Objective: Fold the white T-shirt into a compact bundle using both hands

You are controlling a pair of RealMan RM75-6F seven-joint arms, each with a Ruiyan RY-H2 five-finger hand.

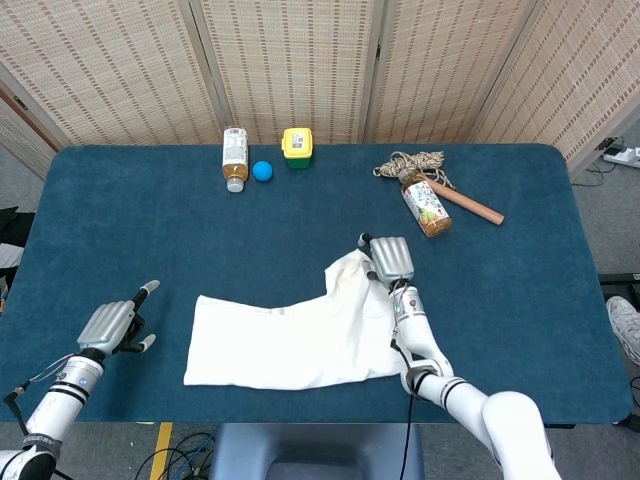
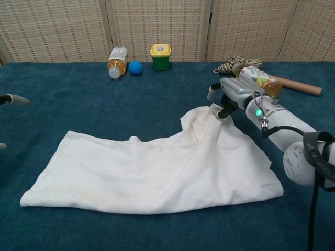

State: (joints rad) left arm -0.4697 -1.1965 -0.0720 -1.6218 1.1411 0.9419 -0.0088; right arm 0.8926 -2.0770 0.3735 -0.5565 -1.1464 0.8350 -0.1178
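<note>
The white T-shirt (image 1: 300,335) lies spread on the blue desk (image 1: 520,290); the right hand (image 1: 390,260) is partly open at its far corner. The chest view shows those fingers (image 2: 226,111) apart, only the thumb at the cloth; only the head view shows the whole left hand (image 1: 108,325), open, fingers apart

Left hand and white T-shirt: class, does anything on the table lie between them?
Nothing visible does. The left hand hovers open beside the near left edge of the white T-shirt, with only bare blue table between them. The bottles, ball and rope lie at the far side.
</note>
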